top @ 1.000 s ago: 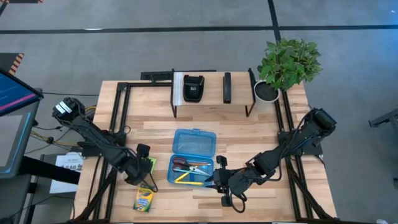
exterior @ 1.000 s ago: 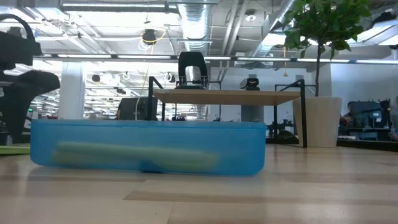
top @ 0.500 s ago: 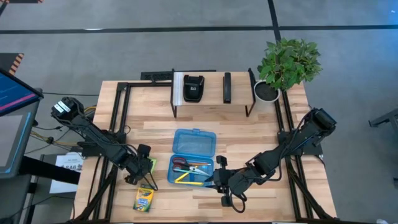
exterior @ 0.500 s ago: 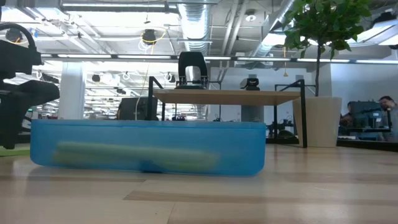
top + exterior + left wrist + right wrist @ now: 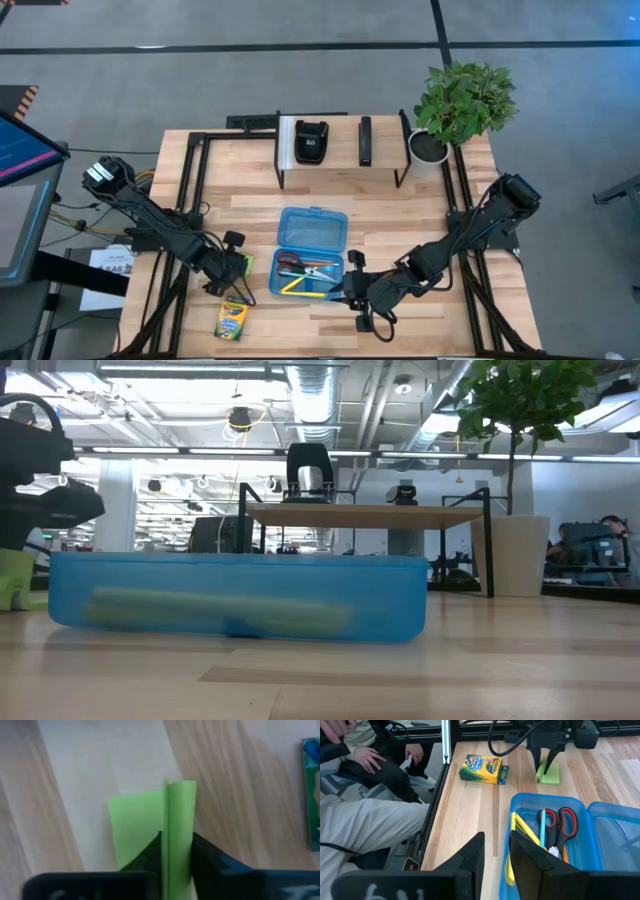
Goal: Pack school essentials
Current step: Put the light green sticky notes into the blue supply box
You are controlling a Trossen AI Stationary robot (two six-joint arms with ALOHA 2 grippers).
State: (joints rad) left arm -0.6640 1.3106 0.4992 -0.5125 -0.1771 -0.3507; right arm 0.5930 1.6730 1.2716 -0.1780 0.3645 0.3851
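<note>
The green sticky-note pad lies on the table left of the open blue case, and my left gripper is shut on it from above. The case's near half holds red-handled scissors, yellow pencils and a teal pen. The crayon box lies flat near the front edge. My right gripper hovers at the case's right wall near its front corner, fingers apart, one over the wall and one outside it. My left gripper pinches an upstanding green edge of the sticky-note pad between its two fingers, coming from above and pointing steeply down. The rest of the pad lies low on the wood beside the fingers. One sheet or several, I cannot tell. My right gripper: I cannot tell whether it touches the case wall.
A black rack with black devices stands at the far side, with a potted plant at the far right. A seated person's legs and hands are just beyond the table's front edge. Bare wood lies in front of the case.
My left gripper has sunk a little onto the sticky-note pad and shut on it. In the low view the pad, which lay flat at the picture's left, now stands up under the gripper. My right gripper has kept still.
</note>
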